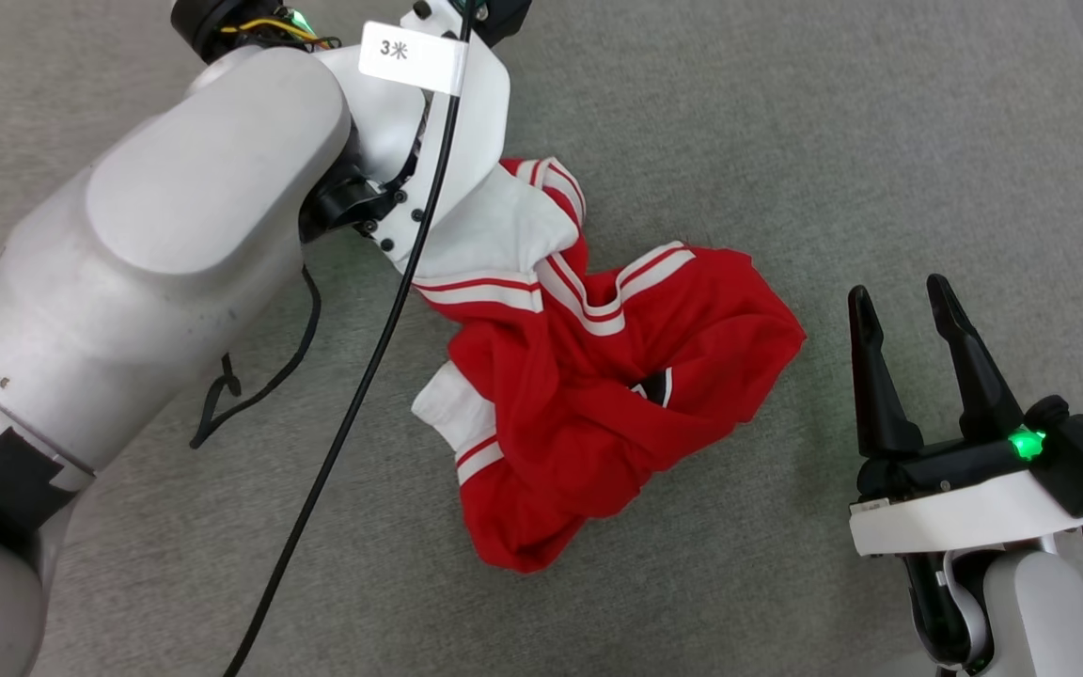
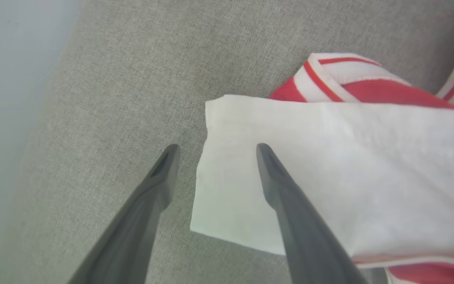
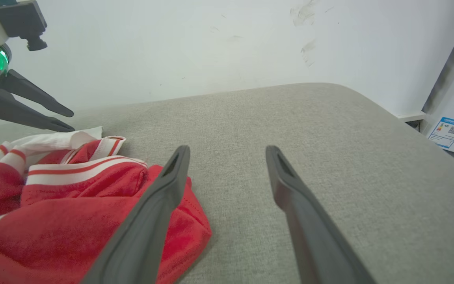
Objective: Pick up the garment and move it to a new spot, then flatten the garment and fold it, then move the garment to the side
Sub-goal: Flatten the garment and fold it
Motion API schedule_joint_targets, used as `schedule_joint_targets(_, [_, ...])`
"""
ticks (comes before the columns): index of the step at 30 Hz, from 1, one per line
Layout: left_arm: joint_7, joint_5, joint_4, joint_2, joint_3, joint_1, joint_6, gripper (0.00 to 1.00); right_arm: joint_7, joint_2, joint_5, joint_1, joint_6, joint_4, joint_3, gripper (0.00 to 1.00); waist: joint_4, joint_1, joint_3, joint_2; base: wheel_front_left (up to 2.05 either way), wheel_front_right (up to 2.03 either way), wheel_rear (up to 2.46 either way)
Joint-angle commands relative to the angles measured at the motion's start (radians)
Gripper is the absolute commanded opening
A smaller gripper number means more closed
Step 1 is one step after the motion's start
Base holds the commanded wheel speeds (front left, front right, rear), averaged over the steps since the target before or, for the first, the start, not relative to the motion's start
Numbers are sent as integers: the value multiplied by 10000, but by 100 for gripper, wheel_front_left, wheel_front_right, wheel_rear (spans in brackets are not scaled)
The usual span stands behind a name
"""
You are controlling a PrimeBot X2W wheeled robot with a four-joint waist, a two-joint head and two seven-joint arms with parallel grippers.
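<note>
Head view: red shirt [image 1: 598,395] lies crumpled mid-frame on the grey padded surface [image 1: 833,141], white sleeves and striped trim showing, a bit of black lettering in a fold. The left arm [image 1: 156,263] reaches across the upper left, its wrist end over the shirt's top white sleeve [image 1: 494,230]; a black cable [image 1: 363,376] and a white tag [image 1: 410,55] hang off it. Right claw [image 1: 899,290] sits lower right, fingers spread, holding nothing, apart from the shirt's right edge. Left wrist view: left claw [image 2: 217,146] spread wide, nothing between the fingers pinched. One finger is over the white sleeve, the other over bare grey fabric, and the sleeve's edge runs between them. Can't tell if the tips touch cloth. Red body and striped trim are past the sleeve. Right wrist view: right claw fingers spread over bare grey surface, with the shirt heaped at the lower left, its red edge just behind the left-hand finger. The left claw shows at the upper left, spread, tips just above the white sleeve. Pale wall [image 3: 211,47] behind, blue sticker [image 3: 447,132] at far right.
</note>
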Motion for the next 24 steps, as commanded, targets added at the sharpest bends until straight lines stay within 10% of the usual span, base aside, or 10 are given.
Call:
schedule_joint_targets(1, [-2, -90, 139, 24, -247, -194, -2, 100, -24, 22, 79, -163, -7, -35, 41, 100, -279, -2, 360, 0, 0, 0, 0])
schedule_joint_targets(10, [779, -442, 448, 285, -1071, 510, -2, 100, -24, 22, 306, -403, -7, -15, 100, 100, -532, -2, 759, 0, 0, 0, 0])
schedule_joint_targets(11, [840, -439, 374, 320, -1093, 619, -2, 87, -24, 22, 317, -403, -7, -10, 77, 100, -538, -2, 757, 0, 0, 0, 0])
schedule_joint_targets(12, [770, -377, 268, 346, -1103, 693, -4, 11, -24, 22, 314, -390, -7, 0, 55, 100, -533, -2, 743, 0, 0, 0, 0])
schedule_joint_targets(13, [629, -296, 178, 362, -1103, 714, -4, 0, -24, 22, 293, -375, -7, 17, 15, 100, -509, -2, 711, 0, 0, 0, 0])
schedule_joint_targets(24, [-3338, -137, 117, 165, -913, -383, -1, 0, -24, 22, -232, 123, -7, 85, -350, 100, 441, -2, -582, 0, 0, 0, 0])
